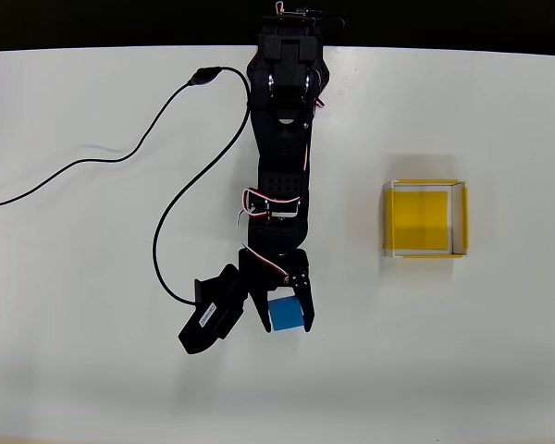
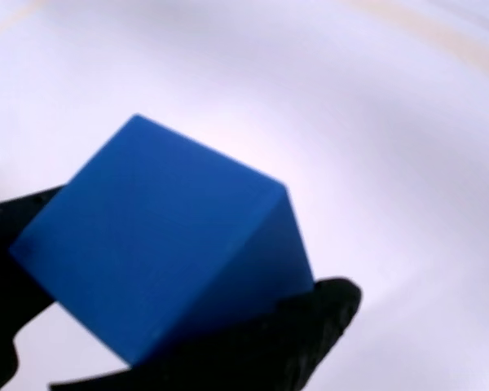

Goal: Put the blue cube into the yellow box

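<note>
The blue cube (image 1: 285, 314) sits between the black fingers of my gripper (image 1: 286, 313), low and almost midway across in the overhead view. The gripper is shut on it. In the wrist view the blue cube (image 2: 167, 240) looms large and tilted, with black fingers (image 2: 310, 326) pressing it from the lower right and from the left edge. The yellow box (image 1: 425, 219), a shallow square tray with white walls, lies to the right of the arm and somewhat farther back, well apart from the gripper.
The black arm (image 1: 282, 157) reaches down from the table's top edge. A black cable (image 1: 157, 236) loops across the white table on the arm's left side. The white table (image 1: 462, 351) is bare between gripper and box.
</note>
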Motion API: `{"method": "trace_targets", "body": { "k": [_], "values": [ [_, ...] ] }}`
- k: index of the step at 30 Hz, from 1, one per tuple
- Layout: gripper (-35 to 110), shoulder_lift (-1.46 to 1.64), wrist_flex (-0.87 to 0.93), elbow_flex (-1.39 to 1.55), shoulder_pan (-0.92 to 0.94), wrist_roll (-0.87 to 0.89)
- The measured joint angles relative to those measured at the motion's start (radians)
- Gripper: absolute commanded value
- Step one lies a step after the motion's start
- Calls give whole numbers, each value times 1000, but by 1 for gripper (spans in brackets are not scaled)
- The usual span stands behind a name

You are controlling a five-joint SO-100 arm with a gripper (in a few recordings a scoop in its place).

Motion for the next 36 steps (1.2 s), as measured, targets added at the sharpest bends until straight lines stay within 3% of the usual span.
{"method": "trace_targets", "body": {
  "k": [8, 25, 36],
  "values": [
    [16, 316, 34, 147, -192, -15],
    [16, 545, 32, 302, -637, -40],
    [16, 552, 26, 411, -699, 25]
  ]
}}
